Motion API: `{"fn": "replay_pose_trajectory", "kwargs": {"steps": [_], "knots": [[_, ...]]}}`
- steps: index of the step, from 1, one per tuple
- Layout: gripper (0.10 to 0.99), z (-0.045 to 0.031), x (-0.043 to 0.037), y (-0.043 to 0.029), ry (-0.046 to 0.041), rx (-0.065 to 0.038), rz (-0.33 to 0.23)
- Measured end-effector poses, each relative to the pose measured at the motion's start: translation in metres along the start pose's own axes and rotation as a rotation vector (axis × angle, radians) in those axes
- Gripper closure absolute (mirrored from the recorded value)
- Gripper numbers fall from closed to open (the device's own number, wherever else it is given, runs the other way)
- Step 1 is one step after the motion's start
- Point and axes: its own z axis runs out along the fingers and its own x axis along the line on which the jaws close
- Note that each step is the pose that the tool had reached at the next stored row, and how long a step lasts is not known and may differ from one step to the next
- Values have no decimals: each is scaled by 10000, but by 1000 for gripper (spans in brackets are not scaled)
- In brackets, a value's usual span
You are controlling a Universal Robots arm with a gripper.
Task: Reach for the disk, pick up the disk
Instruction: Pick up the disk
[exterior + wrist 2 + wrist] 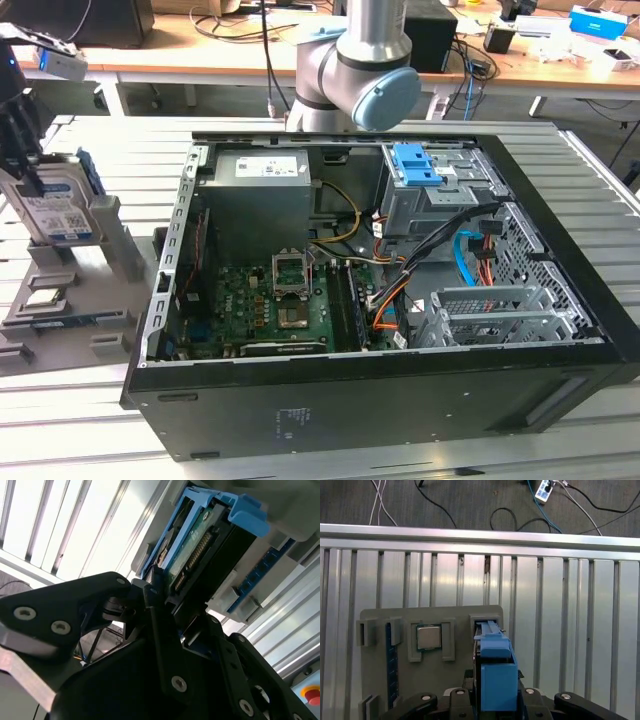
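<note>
We find the disk [58, 215], a flat silver-grey metal hard drive with a blue plastic edge rail, standing upright on its edge in a slot of a grey moulded plastic holder [112, 250] at the exterior view's left, on the slatted aluminium table [560, 620]. The black gripper [494, 694] reaches down over the disk's upper end and straddles it, the blue rail lying between its two sides in both wrist views; it is clamped on the disk. The slot's grey walls hug the lower part of the disk. Just beside that slot, in a shallow pocket, lies a small square silver chip [428, 637], and further along a thin blue memory strip [391, 665] stands in a groove. Well apart, towards the exterior view's right, an open black computer tower case [400, 400] lies on its side, showing a green motherboard [270, 300], a silver power supply box [260, 185], orange and black cables and a bare blue plastic latch piece [417, 165]. The arm's grey and pale-blue joint [385, 95] rises behind the case. The disk carries a blue-and-white barcode label whose print we cannot read.
</note>
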Motion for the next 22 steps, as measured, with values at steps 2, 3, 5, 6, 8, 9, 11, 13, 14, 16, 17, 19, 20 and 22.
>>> {"fn": "replay_pose_trajectory", "kwargs": {"steps": [2,3,5,6,8,9,11,13,14,16,17,19,20,22], "knots": [[722,-23,0,1,0,-1,0],[722,-33,0,1,0,0,0],[722,-59,-1,2,0,-1,0],[722,-66,-1,2,1,-1,0],[722,-93,-1,3,0,0,1],[722,-104,-1,3,0,0,0],[722,-134,-2,4,0,0,0],[722,-166,-2,4,0,-1,0],[722,-179,-2,4,0,0,1],[722,-199,-2,4,0,-1,0],[722,-209,-2,5,0,0,0],[722,-233,-3,5,0,0,0],[722,-246,-3,5,0,-1,0],[722,-263,-3,5,0,0,0]]}}
